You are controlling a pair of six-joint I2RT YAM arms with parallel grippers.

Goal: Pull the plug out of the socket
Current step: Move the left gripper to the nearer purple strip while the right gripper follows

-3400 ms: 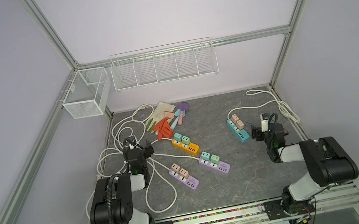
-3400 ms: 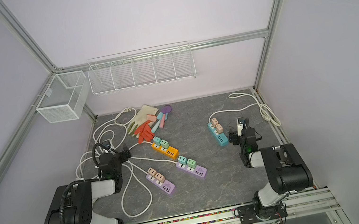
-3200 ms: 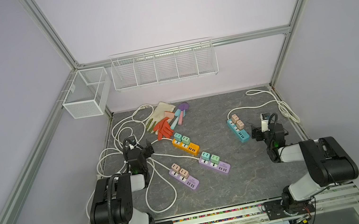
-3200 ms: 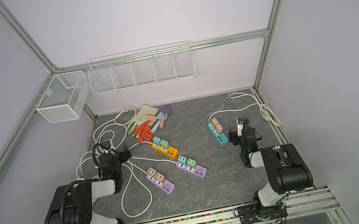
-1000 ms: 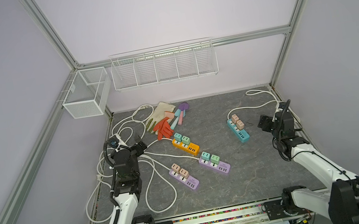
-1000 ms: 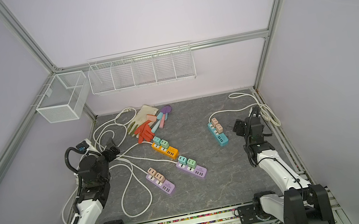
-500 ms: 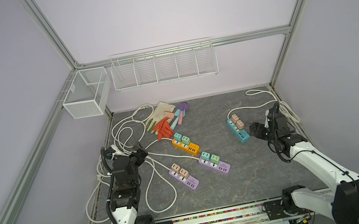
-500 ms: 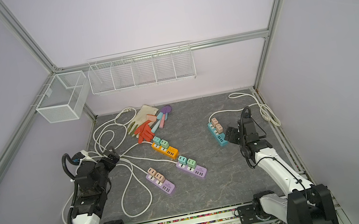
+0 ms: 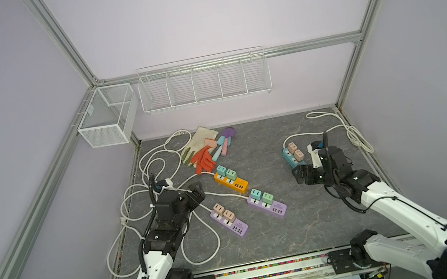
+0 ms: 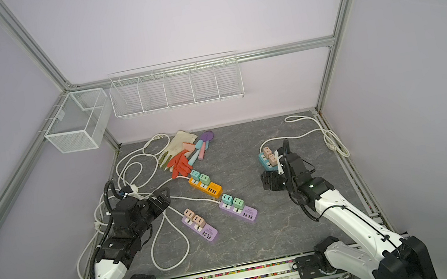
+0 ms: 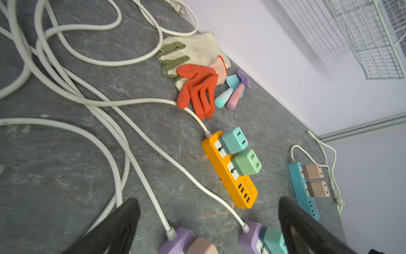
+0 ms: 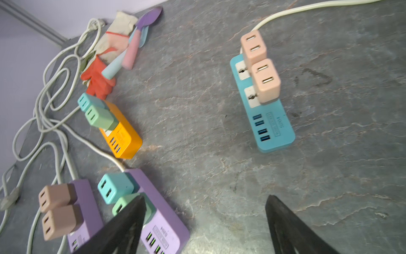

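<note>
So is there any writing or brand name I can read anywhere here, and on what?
Blue strip: boxed label by its ports, too blurred to read.
Purple strip with teal plugs: small label, too blurred.
Orange strip: faint print, too small.
No other writing shows.

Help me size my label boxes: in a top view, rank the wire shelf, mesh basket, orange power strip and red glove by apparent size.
1. wire shelf
2. mesh basket
3. orange power strip and red glove: about alike, unranked
</note>
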